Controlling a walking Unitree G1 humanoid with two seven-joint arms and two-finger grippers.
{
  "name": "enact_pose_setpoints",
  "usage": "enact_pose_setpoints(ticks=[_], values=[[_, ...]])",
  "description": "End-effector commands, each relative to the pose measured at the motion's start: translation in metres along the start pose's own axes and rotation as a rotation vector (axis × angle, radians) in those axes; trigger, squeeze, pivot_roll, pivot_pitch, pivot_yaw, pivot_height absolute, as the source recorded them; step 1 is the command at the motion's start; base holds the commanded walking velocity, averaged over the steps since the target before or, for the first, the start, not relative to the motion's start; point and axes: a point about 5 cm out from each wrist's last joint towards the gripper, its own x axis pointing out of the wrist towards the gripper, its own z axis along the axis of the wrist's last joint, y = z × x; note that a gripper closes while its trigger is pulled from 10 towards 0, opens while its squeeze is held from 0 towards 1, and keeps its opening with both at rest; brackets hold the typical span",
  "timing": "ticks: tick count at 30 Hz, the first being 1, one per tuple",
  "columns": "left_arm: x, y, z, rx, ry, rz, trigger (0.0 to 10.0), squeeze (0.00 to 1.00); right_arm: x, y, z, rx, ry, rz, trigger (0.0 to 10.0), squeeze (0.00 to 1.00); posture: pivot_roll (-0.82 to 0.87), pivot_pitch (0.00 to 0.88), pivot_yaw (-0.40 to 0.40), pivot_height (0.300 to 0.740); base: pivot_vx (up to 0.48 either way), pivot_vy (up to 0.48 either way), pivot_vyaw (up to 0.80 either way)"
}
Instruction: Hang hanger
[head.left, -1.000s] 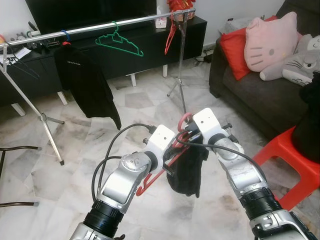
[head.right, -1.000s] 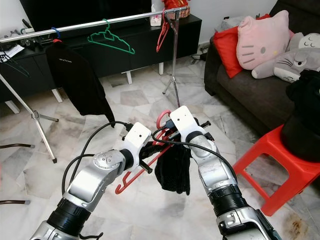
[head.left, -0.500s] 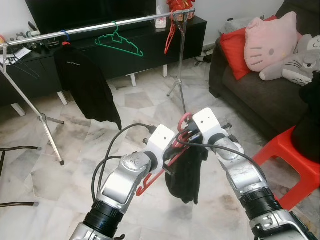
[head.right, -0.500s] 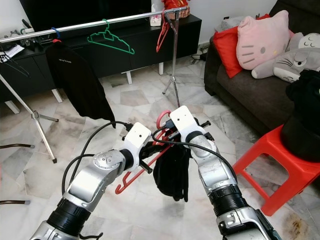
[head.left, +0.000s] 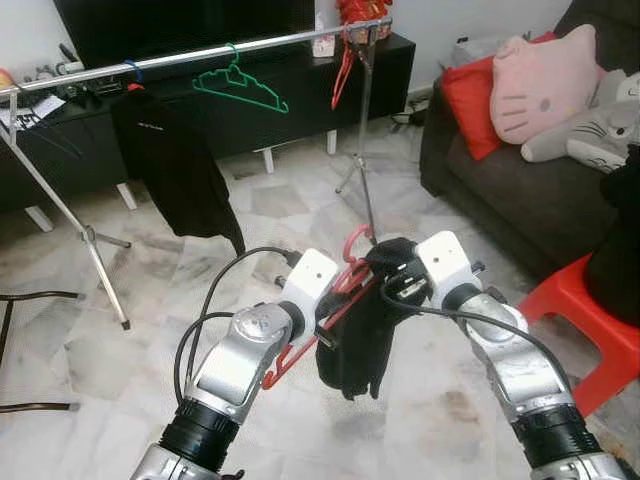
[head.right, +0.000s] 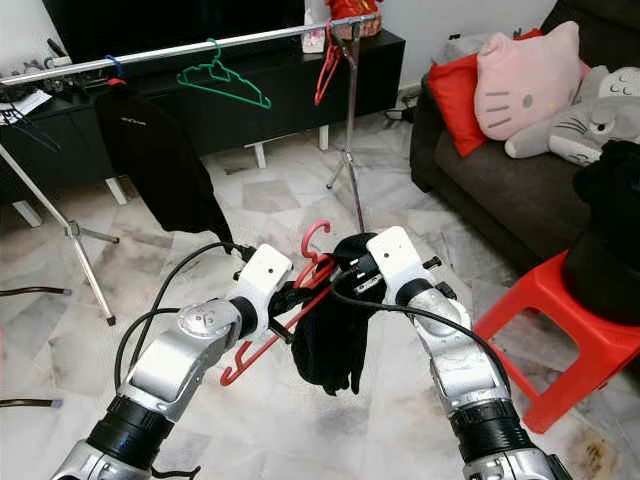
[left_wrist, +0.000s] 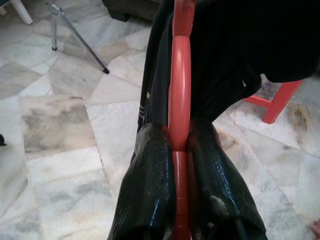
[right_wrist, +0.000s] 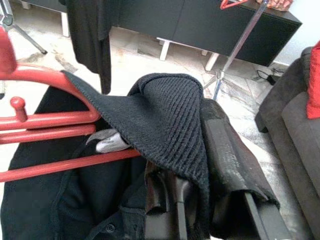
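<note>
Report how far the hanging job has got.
Done: the left gripper is clamped on the red hanger, and the black garment is partly draped on it. In hand: the right gripper is working knit fabric over the hanger's arm. Left: hooking it onto the rail.

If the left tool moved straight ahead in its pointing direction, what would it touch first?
Most likely the black garment draped on the red hanger, which the left tool is shut on. Beyond it is the red stool, though depth is unclear.
</note>
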Motion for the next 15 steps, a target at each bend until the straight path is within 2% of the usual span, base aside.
enact_pose_setpoints(ticks=[1,6,10,15], values=[[-0.002,0.006,0.006,-0.001,-0.033,0.018,10.0,0.00,-0.002,-0.002,0.011,-0.001,-0.072,0.005,10.0,0.00,-0.09,0.042,0.025,0.740,0.000,0.000,0.00],[-0.005,0.003,0.005,0.017,-0.026,-0.054,10.0,0.00,-0.003,-0.001,0.012,-0.018,-0.085,0.025,10.0,0.00,-0.08,0.044,0.026,0.740,0.000,0.000,0.00],[-0.012,-0.003,0.004,0.013,-0.026,-0.197,10.0,0.00,-0.003,0.000,0.017,-0.036,-0.123,0.062,10.0,0.00,-0.08,0.043,0.026,0.740,0.000,0.000,0.00],[-0.013,-0.002,0.004,0.016,-0.024,-0.208,10.0,0.00,-0.002,-0.001,0.019,-0.053,-0.134,0.074,10.0,0.00,-0.09,0.045,0.026,0.740,0.000,0.000,0.00]])
